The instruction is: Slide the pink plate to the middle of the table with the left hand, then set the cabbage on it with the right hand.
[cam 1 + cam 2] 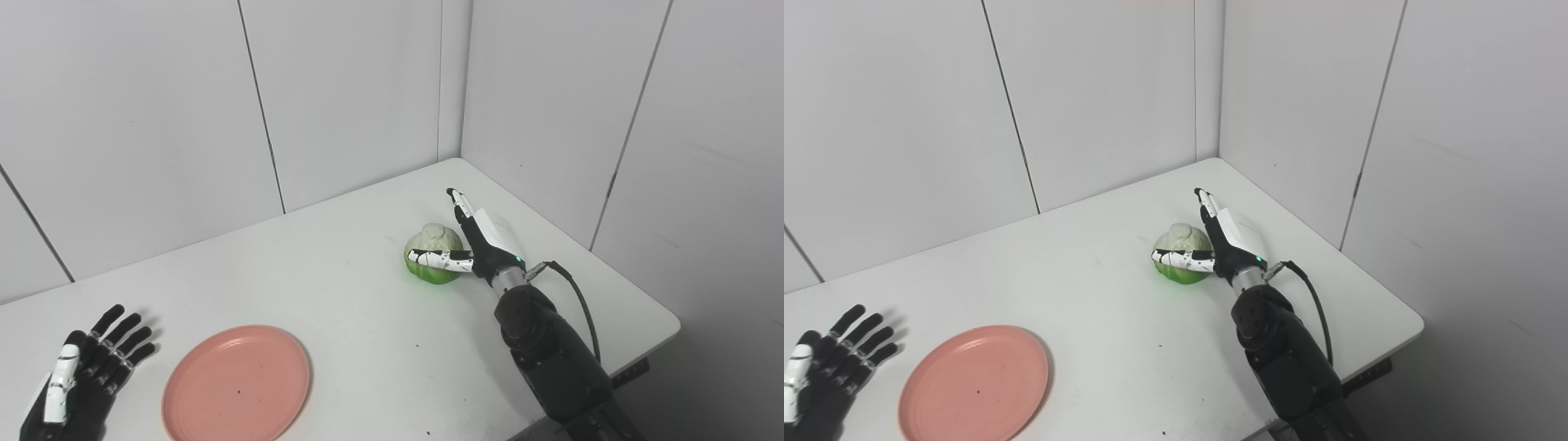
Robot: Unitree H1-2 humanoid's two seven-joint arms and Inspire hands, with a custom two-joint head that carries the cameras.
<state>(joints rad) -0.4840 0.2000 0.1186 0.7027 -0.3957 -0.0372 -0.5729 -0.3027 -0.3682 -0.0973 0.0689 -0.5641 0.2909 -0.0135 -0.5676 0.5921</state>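
Near table's [343,288] far right corner: right robot hand [484,245] against cabbage [432,262], fingers spread.

Right hand [474,242] against cabbage [433,262]

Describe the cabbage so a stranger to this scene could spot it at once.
Start at the white table and look toward its far right corner, where the walls meet. The cabbage sits there, with the right hand beside it and a thumb across its front. It is the only ball-shaped thing, green with a pale top, unlike the flat pink plate.
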